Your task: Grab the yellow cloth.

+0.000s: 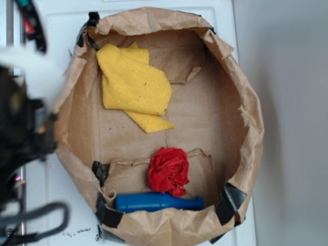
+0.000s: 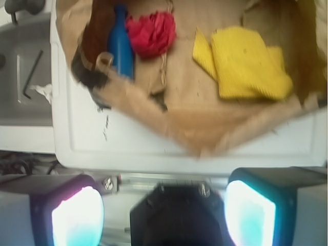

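The robot gripper (image 2: 163, 212) stood wide open and held nothing, outside the shallow crumpled brown paper basin (image 1: 246, 102), over the white table (image 2: 102, 138). The bright yellow terry cloth (image 1: 134, 85), folded with pointed corners, lay inside the basin against its wall. Across the basin floor sat a small crumpled red cloth ball (image 1: 168, 171), touching a smooth blue plastic bottle-shaped toy (image 1: 158, 202).

The yellow cloth (image 2: 248, 64) lies folded inside the brown paper enclosure (image 2: 205, 136) at about one o'clock. The red cloth (image 2: 151, 33) sits at twelve, touching the blue bottle (image 2: 121, 43) toward eleven. The gripper (image 2: 164, 212) hangs at six, jaws spread, outside the paper rim.
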Robot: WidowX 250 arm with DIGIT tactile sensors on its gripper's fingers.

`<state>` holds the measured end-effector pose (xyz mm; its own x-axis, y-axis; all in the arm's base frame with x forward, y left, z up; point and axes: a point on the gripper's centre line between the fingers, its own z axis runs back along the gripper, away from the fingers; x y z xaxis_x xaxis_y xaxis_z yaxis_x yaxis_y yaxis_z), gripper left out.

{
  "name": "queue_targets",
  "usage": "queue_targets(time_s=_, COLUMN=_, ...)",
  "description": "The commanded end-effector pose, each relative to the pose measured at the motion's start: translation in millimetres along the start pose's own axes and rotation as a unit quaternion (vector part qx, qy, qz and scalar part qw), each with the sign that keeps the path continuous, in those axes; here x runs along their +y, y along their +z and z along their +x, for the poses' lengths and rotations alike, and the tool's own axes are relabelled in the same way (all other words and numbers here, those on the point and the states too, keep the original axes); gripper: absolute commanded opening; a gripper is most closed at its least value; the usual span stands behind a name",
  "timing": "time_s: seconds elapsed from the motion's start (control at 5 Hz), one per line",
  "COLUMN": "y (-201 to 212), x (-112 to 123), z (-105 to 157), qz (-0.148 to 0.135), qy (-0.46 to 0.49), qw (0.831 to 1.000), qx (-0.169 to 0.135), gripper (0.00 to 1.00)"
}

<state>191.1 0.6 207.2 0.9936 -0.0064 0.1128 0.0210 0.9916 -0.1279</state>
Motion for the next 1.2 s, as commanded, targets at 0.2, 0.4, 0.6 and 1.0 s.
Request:
queue_targets(time_s=0.2, y=-12, x=45, z=77, qz=0.046, qy=-0.094, qw=0.991, qx=-0.084, gripper=1.00)
queue_targets(time_s=0.4, y=-12, x=45, z=77, qz=0.046, qy=-0.094, qw=0.991, qx=-0.084, gripper=1.00)
queue_targets(time_s=0.6, y=-12, x=45, z=77, qz=0.046, qy=-0.094, qw=0.991, qx=-0.084, gripper=1.00)
queue_targets(time_s=1.0, y=-35, x=56, z=70, qz=0.035, qy=-0.129, qw=0.988, qx=-0.079, gripper=1.00)
